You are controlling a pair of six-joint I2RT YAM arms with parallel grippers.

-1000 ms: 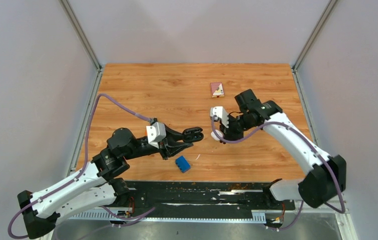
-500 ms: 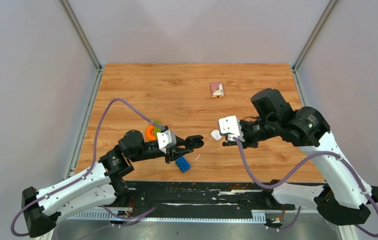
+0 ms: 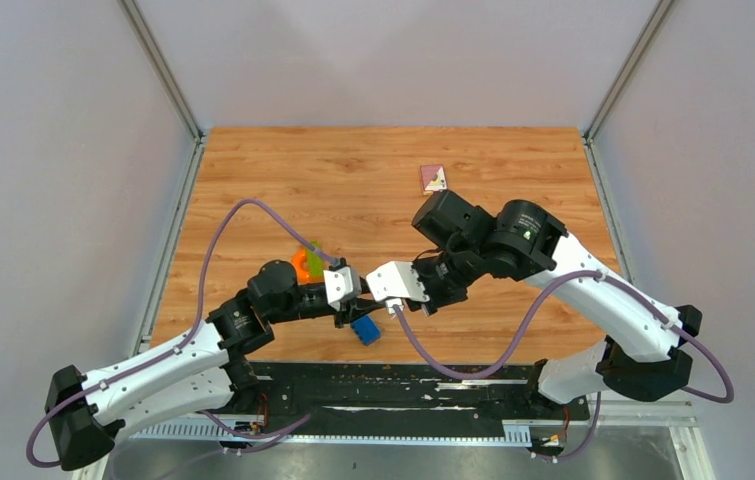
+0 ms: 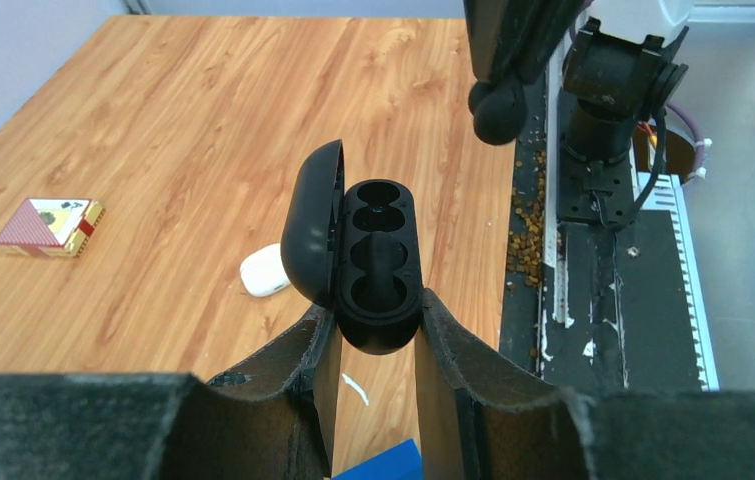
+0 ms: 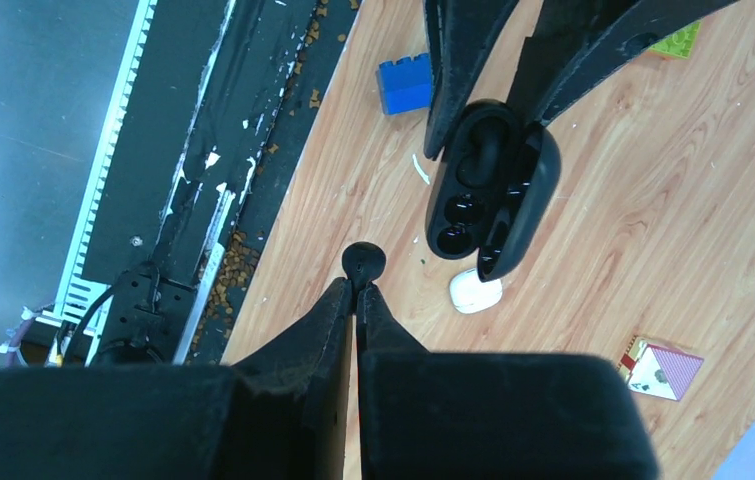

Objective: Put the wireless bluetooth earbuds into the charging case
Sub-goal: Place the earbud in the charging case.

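My left gripper (image 4: 378, 310) is shut on the lower end of a black charging case (image 4: 378, 250), held above the table with its lid swung open to the left. Its dark wells face the camera. My right gripper (image 5: 360, 285) is shut on a rounded black earbud (image 5: 363, 262) pinched at its fingertips. The earbud (image 4: 498, 110) hangs above and to the right of the case, apart from it. In the right wrist view the case (image 5: 488, 190) lies ahead and to the right of the bud. From above, the two wrists meet near the table's front middle.
A small closed white case (image 4: 264, 271) lies on the wood beside the black one. A blue brick (image 3: 364, 329) and a white scrap (image 5: 420, 168) lie near the front edge. An orange-and-green toy (image 3: 305, 262) sits behind the left arm, and a red-and-white box (image 3: 434, 178) at the back.
My right arm has swung left and forward, away from the white case, bringing its fingertips up to the left gripper. The left gripper shifted slightly toward the front, still gripping the black case.
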